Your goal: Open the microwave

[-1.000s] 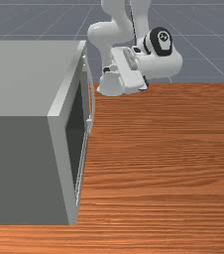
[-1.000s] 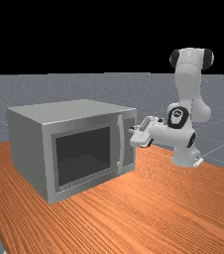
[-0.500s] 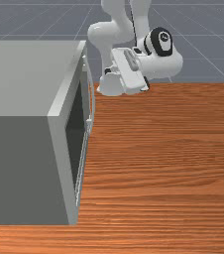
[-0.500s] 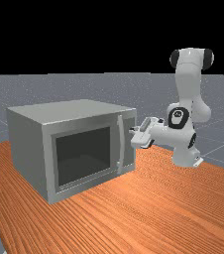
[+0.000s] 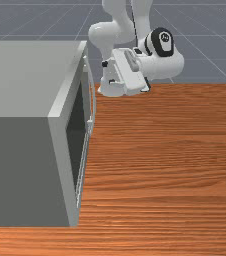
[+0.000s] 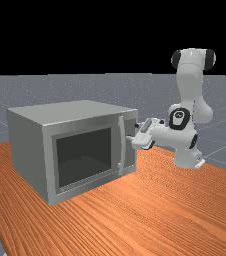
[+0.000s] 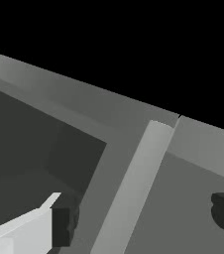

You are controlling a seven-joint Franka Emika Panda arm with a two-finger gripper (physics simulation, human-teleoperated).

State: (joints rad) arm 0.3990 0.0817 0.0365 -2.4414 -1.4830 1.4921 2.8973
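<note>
The microwave (image 6: 27, 150) stands on the tabletop (image 6: 160, 215), and its door (image 6: 85, 156) is closed. My gripper (image 6: 133, 131) is in front of the microwave, near its handle (image 6: 123, 145). My jaws are released, wide apart; in the wrist view the handle appears between them.

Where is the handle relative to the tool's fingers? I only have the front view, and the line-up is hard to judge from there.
Observer: In the wrist view, the handle runs between the open fingers of the tool, with a gap on each side.

Operator: Good. And is the door's face flush with the panel beside it?

Observer: It looks flush and shut in the far view: the door lies in one plane with the narrow panel beyond the handle.
</note>
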